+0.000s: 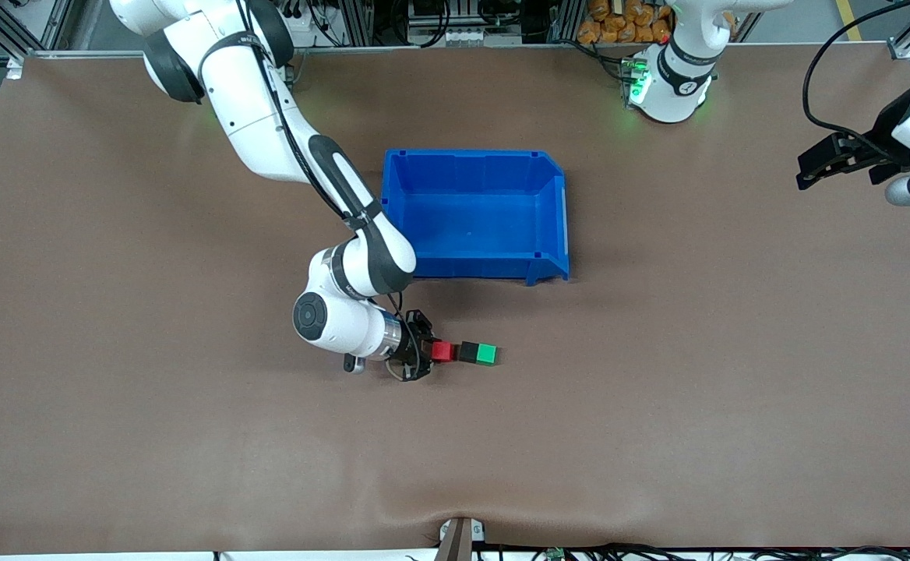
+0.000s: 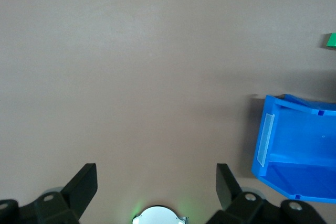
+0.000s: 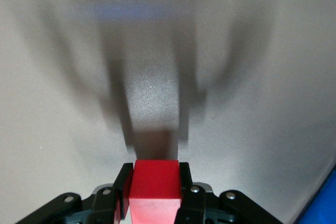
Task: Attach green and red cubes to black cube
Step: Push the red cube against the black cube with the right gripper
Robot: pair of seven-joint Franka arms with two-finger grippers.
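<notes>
Your right tool (image 1: 426, 352) is down low at the desk (image 1: 190, 452), clamped on the red cube (image 1: 444, 352), pointing down at a tilt. In the right wrist view you can see the red cube (image 3: 156, 184) pinched squarely between the two fingers (image 3: 125, 190), one on each side face.

The red cube sits right up against the black cube (image 1: 469, 351), and the green cube (image 1: 488, 354) is touching the black one on the side toward the left arm's end of the desk. So you've got red, black, green in one straight row on the desk, nearer to the front camera than the blue bin (image 1: 477, 214). From these views I can't tell whether the red one is actually seated or just touching.

Your left tool (image 1: 817, 161) is waiting up in the air over the left arm's end of the desk, well apart from the cubes. Its fingers (image 2: 84, 184) are spread wide with nothing between them. Its wrist camera catches the blue bin (image 2: 296, 148) and a sliver of the green cube (image 2: 331, 40) at the frame edge.
</notes>
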